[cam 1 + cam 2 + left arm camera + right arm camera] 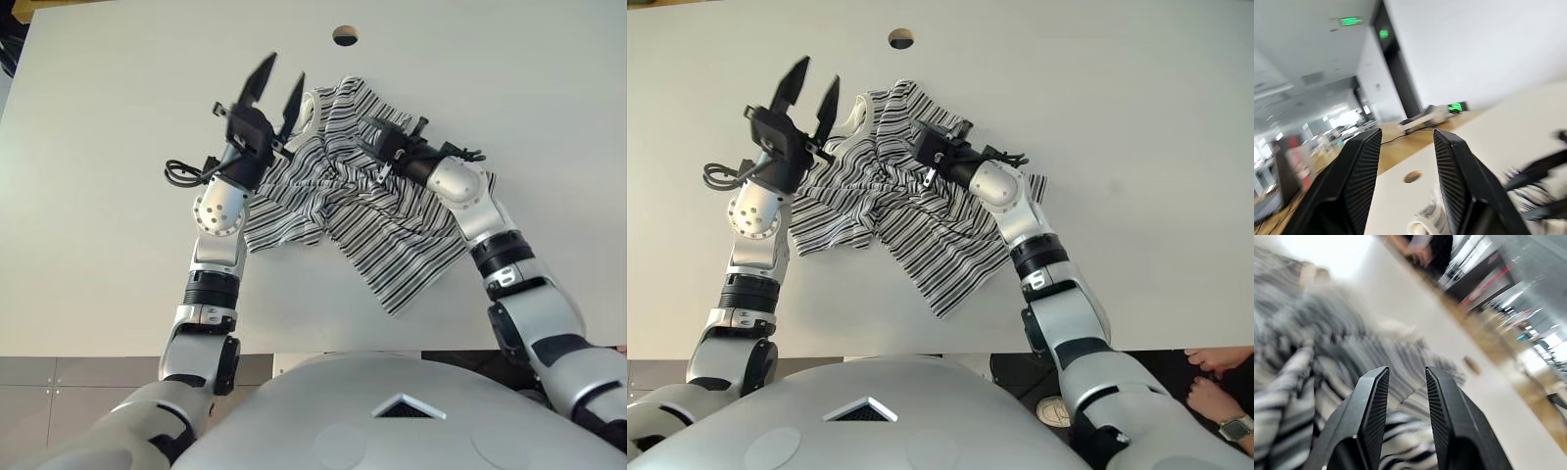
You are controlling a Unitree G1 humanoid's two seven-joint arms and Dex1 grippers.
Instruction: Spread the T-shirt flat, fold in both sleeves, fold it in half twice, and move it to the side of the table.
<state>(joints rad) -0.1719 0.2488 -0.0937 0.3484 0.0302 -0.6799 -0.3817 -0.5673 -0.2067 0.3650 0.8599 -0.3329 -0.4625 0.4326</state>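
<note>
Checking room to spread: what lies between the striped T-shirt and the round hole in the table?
Only bare table, per the left eye view: nothing sits between T-shirt and hole.

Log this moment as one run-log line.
T-shirt crumpled on table, unfolded | left gripper open, empty, raised | right gripper open, low over T-shirt
</note>
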